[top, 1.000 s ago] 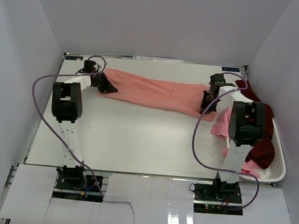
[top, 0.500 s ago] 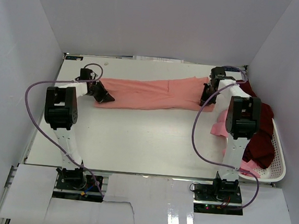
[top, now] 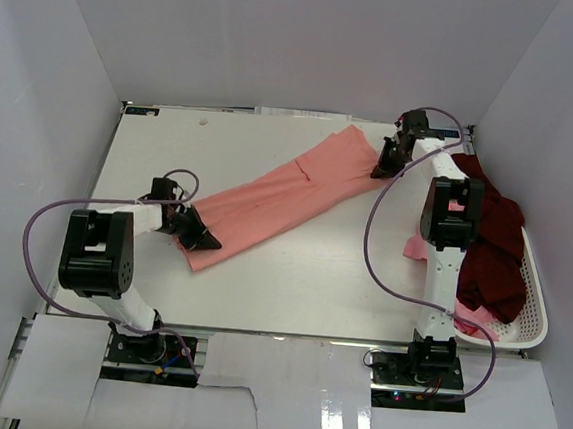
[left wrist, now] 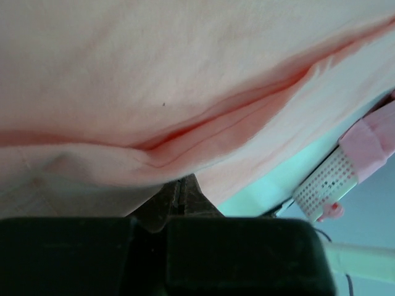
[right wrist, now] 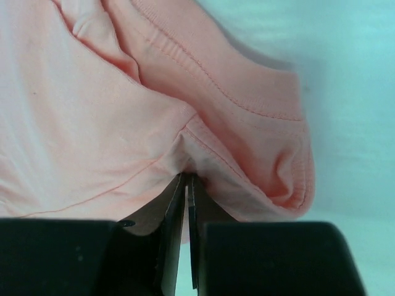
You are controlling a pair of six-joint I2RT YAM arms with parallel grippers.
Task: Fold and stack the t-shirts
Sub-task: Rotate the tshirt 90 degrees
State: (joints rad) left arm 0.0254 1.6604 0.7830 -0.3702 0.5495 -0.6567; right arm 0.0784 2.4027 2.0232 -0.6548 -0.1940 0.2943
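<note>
The left claw (top: 202, 237) has pulled back and the right claw (top: 382, 169) has reached farther out, so the salmon t-shirt (top: 289, 190) now stretches slantwise between them on the surface (top: 301, 281). Each claw is pinched tight on one end of the shirt.

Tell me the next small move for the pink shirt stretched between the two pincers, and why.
Probably keep turning the salmon-pink t-shirt on the table, left end nearer and right end farther, to bring it lengthwise. It runs as a long diagonal strip, pinched near-left by the left pincer and far-right by the right pincer, with cloth bunched at each grip.
</note>
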